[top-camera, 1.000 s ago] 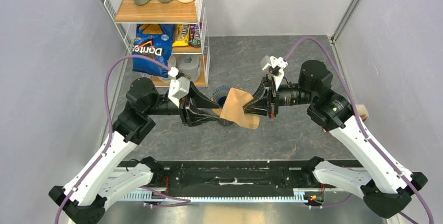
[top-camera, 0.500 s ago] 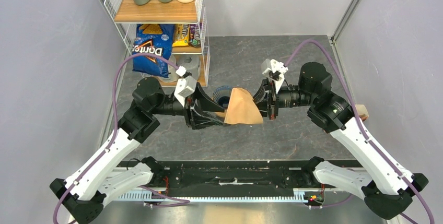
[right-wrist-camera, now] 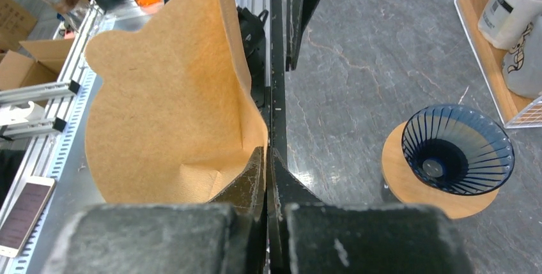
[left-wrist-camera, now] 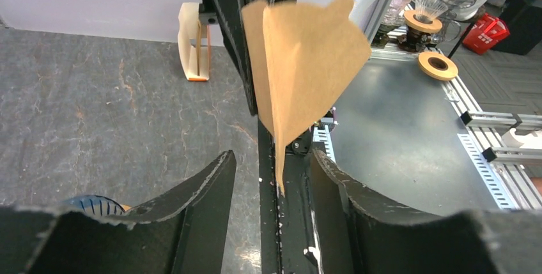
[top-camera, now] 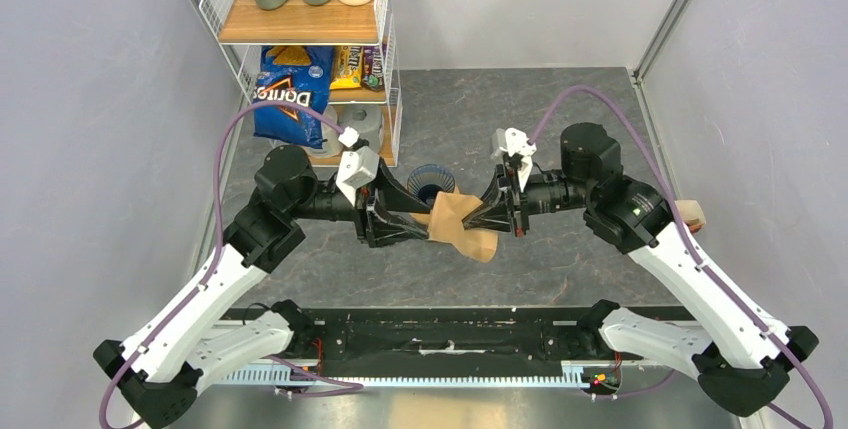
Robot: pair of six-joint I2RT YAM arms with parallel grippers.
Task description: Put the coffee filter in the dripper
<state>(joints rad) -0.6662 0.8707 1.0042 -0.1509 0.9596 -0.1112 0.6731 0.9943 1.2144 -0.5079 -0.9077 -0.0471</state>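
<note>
Obs: right pincer clamped shut on one edge of the coffee filter; paper held on edge, clear of the bench. The left pincer faces it with fingers apart, the filter's lower corner hanging between them, no contact visible. The dripper sits on a wooden ring just beyond both pincer tips, toward the wire rack. Its far finger lies well above the dripper. Orange-and-white holder stands well behind the right pincer
</note>
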